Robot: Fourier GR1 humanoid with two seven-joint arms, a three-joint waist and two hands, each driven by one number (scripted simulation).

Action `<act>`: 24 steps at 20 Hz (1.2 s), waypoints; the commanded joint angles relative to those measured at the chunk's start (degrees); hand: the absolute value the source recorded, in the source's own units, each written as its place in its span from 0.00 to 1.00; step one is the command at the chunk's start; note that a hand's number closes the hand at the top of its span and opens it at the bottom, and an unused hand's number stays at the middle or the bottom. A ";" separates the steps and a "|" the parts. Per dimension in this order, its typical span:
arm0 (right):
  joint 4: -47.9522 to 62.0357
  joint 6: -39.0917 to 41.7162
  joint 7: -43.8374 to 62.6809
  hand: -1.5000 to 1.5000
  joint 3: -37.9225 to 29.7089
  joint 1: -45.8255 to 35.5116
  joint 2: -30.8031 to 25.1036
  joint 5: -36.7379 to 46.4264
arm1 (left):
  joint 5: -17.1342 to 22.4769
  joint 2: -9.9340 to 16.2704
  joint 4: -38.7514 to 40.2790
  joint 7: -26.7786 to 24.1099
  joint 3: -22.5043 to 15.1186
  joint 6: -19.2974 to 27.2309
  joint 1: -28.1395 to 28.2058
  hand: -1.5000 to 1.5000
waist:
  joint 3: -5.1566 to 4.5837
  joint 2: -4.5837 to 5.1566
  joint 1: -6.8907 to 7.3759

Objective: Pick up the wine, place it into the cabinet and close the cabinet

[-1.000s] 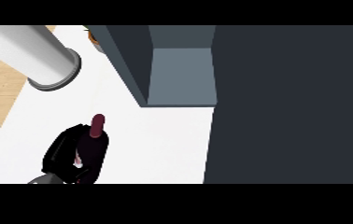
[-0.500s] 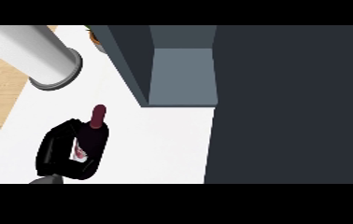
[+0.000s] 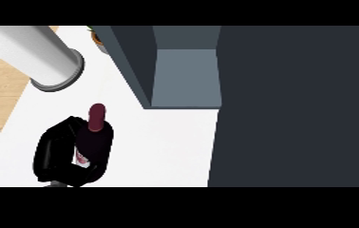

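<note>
The wine bottle [image 3: 96, 136] is dark with a maroon neck and a pale label, and it shows at the lower left over the white counter [image 3: 165, 146]. My left hand [image 3: 54, 151] is curled round it from the left, hiding part of its body. The cabinet [image 3: 184, 77] lies up and to the right of the bottle, with its grey inside open to view. A large dark panel [image 3: 288, 108], which looks like the cabinet's door, fills the right side. The right hand is out of sight.
A big grey cylinder [image 3: 38, 56] slants in from the upper left, its rimmed end near the counter's left edge. A small potted plant [image 3: 97, 35] peeks out behind the cabinet's corner. Wooden floor [image 3: 10, 91] shows left of the counter.
My left hand has carried the bottle a little farther up the view, towards the cabinet's front corner. More of the bottle's body now shows.
</note>
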 commanded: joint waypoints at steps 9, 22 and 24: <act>-5.98 1.02 4.04 0.00 -5.14 0.85 -1.92 -9.68 | 0.93 -2.31 -20.40 19.99 -12.16 9.90 -0.65 1.00 | 0.00 0.07 -0.32; -6.97 1.98 1.56 0.00 -2.62 4.77 0.22 -6.88 | 0.51 -2.33 -23.79 33.39 -32.45 34.10 -15.89 1.00 | 0.03 0.07 -1.31; -5.50 1.10 3.27 0.00 -4.77 0.03 -0.70 -8.60 | 0.64 -2.33 -25.65 34.87 -33.87 35.39 -15.28 1.00 | -0.02 0.09 -0.63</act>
